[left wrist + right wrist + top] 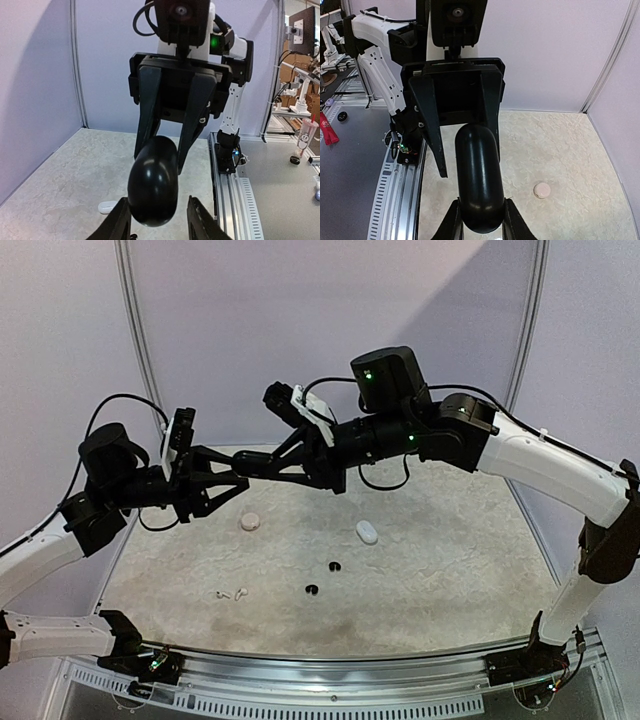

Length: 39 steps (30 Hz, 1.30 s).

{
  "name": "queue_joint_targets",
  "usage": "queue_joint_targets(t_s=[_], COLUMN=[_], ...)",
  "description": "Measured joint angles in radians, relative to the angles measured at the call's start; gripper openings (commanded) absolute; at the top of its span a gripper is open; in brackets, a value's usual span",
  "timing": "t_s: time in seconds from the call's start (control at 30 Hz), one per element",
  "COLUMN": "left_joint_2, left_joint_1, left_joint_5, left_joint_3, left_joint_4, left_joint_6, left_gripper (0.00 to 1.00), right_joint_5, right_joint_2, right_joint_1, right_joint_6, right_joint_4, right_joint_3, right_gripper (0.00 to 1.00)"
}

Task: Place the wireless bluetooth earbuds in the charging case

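A glossy black charging case [251, 464] hangs in mid-air between both arms, closed as far as I can see. My right gripper [481, 223] is shut on one end of it [479, 185]. My left gripper [159, 225] is open, its fingers astride the other end [153, 182], with a gap at the right finger. On the table lie two black earbuds [334, 566] [311, 589] and two white earbuds [218, 594] [240, 592]. The other earbuds are not in view.
A round pale case [249, 522] and an oval white case [367, 532] lie on the speckled table; the round one also shows in the right wrist view [542, 189] and the oval one in the left wrist view [107, 206]. A metal rail [330, 668] runs along the near edge. Walls enclose the back and sides.
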Motion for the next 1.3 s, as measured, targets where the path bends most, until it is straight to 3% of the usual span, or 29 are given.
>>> queue_joint_targets(t_s=[0.33,0.47,0.7,0.83,1.03,1.3], left_joint_2=[0.006,0.008,0.014,0.014,0.014,0.022], left_joint_1=[-0.011,-0.014,-0.017,-0.017,-0.017,-0.026], left_joint_5=[-0.007,-0.008,-0.010,-0.007,-0.001,0.021], left_joint_3=[-0.001,-0.001,-0.001,-0.005,-0.010,-0.013], left_joint_4=[0.011,0.011,0.019,0.028,0.036,0.060], left_joint_6=[-0.017,-0.019,-0.020,-0.031,-0.041,-0.061], left_gripper=[0.21,0.00,0.00,0.18,0.23,0.38], right_joint_5=[-0.004,-0.005,-0.005,-0.008,-0.010,-0.012], right_joint_2=[0.000,0.000,0.000,0.000,0.000,0.001], right_joint_1=[0.002,0.002,0.000,0.000,0.000,0.002], right_joint_6=[-0.004,-0.005,-0.006,-0.005,-0.004,-0.005], right_joint_4=[-0.004,-0.007,-0.012,-0.013,-0.013,-0.004], right_joint_3=[-0.001,-0.001,-0.001,-0.001,-0.001,-0.001], right_gripper=[0.00,0.00,0.01,0.00,0.00,0.00])
